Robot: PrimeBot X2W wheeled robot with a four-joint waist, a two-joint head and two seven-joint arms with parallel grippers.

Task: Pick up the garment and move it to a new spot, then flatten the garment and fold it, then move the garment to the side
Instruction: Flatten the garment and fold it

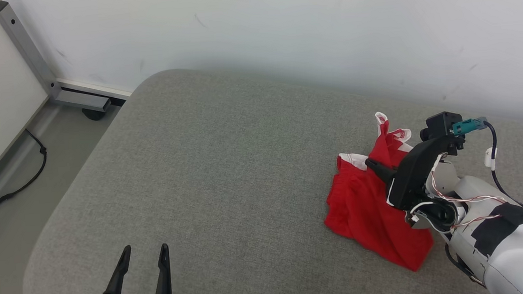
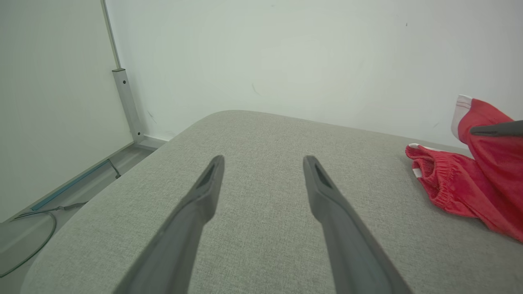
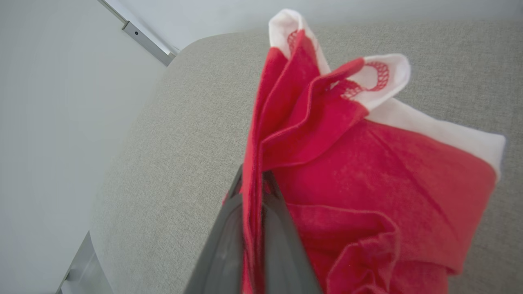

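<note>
Right fingers (image 3: pixel 220 253) pinch a fold of the red garment (image 1: pixel 366 209), seemingly soft, light, floppy, best held by the white hem (image 3: pixel 384 73) just beyond them; left fingers (image 2: pixel 196 212) spread.

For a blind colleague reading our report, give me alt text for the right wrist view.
The right gripper is shut on a fold of the red garment with white trim, held over the grey cushion.

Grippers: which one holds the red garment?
The right gripper: it is shut on a fold of the red garment. The left gripper stands open over the cushion.
</note>
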